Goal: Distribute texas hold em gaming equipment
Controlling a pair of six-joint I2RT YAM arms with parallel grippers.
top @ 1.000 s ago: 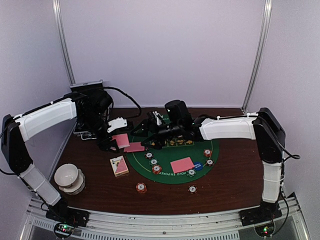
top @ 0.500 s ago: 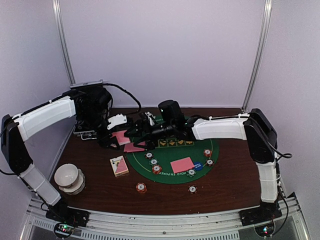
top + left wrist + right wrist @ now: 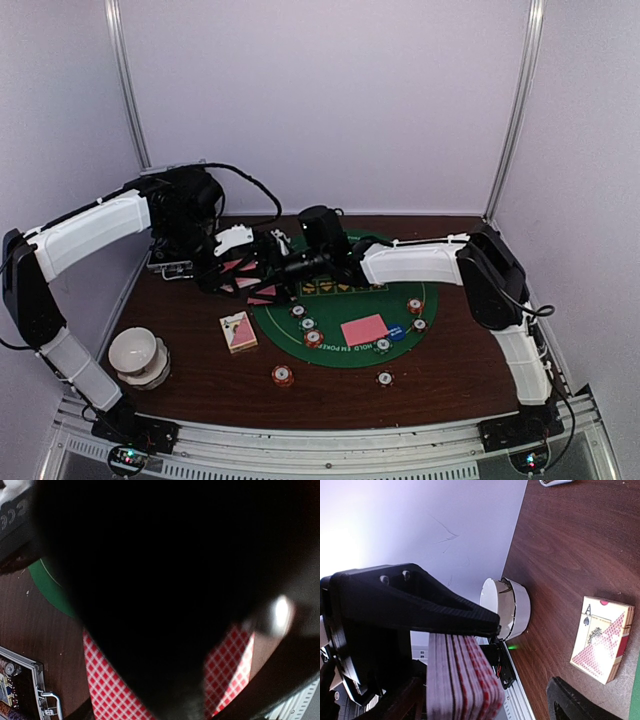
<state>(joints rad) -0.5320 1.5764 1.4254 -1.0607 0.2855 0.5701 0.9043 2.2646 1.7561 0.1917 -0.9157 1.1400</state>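
I see the left gripper [image 3: 218,278] pinching a thick, red-checked, pink-backed deck [image 3: 465,680] over the table's [image 3: 450,360] far-left part, at the round green felt's [image 3: 330,312] left edge. My right gripper [image 3: 252,277] is spread at the deck. Striped round chips [image 3: 313,338] lie on the felt. Table is dark wood-grain, walls [image 3: 330,100] plain white.

Top view fixed high at near edge of bench [image 3: 450,385], angled down over the scene, left wrist view very close above cards [image 3: 105,680], largely blocked, right wrist view low, rolled sideways, sharing cards, bowl [image 3: 507,607] and box [image 3: 600,640] with top view.
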